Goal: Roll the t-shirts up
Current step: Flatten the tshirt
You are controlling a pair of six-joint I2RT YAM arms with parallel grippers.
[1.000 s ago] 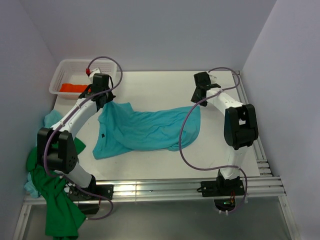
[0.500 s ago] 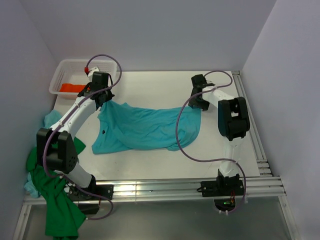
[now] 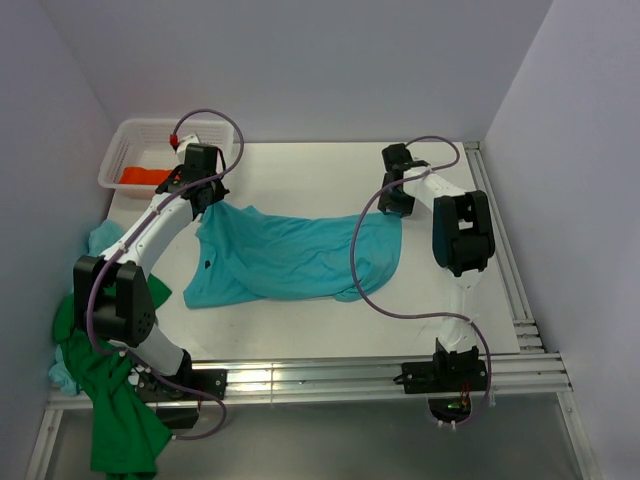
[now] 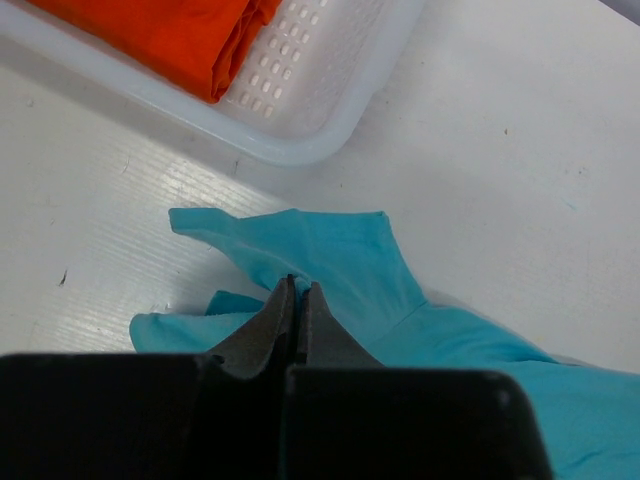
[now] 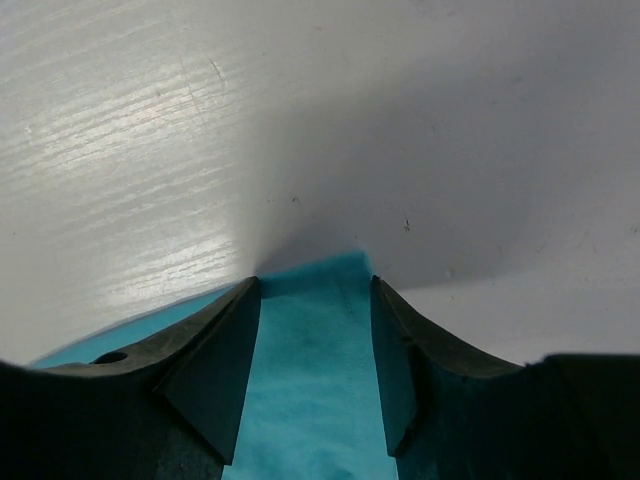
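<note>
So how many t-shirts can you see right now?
4: a turquoise t-shirt spread mid-table, an orange-red t-shirt in the basket, a green t-shirt and a second turquoise t-shirt heaped at the left edge. Others may hide beneath.

Overhead view: table (image 3: 300,175) is seen from high behind. Wrist views: held close, angled downward. Turquoise t-shirt (image 3: 290,260) is shared.

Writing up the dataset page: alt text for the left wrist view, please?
The left gripper is pinched shut on a bunched corner of a turquoise t-shirt lying on the white table. Beyond it, a white mesh basket holds folded orange-red cloth.
</note>
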